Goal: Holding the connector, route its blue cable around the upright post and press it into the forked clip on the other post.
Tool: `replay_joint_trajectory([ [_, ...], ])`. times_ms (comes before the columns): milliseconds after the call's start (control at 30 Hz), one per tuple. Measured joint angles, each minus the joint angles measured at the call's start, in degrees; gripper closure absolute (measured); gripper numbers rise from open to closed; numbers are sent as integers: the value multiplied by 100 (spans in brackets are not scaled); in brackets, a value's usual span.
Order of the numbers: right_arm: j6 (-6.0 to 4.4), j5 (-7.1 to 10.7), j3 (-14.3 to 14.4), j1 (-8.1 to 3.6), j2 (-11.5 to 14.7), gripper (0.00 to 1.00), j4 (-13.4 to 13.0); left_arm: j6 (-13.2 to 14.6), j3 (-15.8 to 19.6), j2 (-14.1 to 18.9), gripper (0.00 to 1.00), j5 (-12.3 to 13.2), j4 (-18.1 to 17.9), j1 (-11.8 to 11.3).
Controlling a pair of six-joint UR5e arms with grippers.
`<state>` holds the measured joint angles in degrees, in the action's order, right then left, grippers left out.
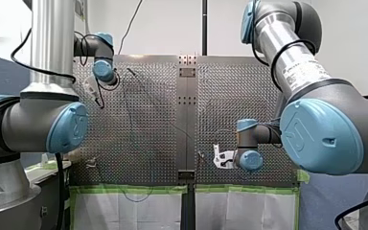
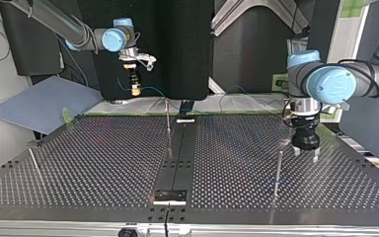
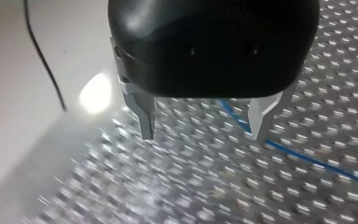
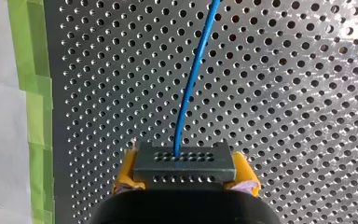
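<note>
Connector [image 4: 185,164] sits clamped between right pincer's [image 4: 186,171] yellow pads [image 4: 126,171].

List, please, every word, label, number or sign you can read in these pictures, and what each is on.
No text can be read with certainty.
Print on my right arm's tube: too blurred to read.
Embossed marks on the blue joint caps: not legible.

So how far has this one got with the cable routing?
Done: connector gripped in my right end effector, blue cable trailing free. In hand: holding it above the table. Left: rounding the upright post and clipping; my left end effector hangs open.
</note>
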<state>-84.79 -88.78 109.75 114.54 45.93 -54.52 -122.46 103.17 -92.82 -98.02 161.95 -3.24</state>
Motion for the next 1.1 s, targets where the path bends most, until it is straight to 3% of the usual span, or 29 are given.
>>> replay_joint_trajectory([
  [333,-12,19,0,-3,0,100,-11,503,-503,505,0,-352,503,36],
  [700,-37,39,-4,-7,0,100,-11,1029,-1024,1030,0,-11,1027,161],
  [1100,-58,71,0,-15,0,100,-39,1588,-790,1587,0,-85,1587,566],
])
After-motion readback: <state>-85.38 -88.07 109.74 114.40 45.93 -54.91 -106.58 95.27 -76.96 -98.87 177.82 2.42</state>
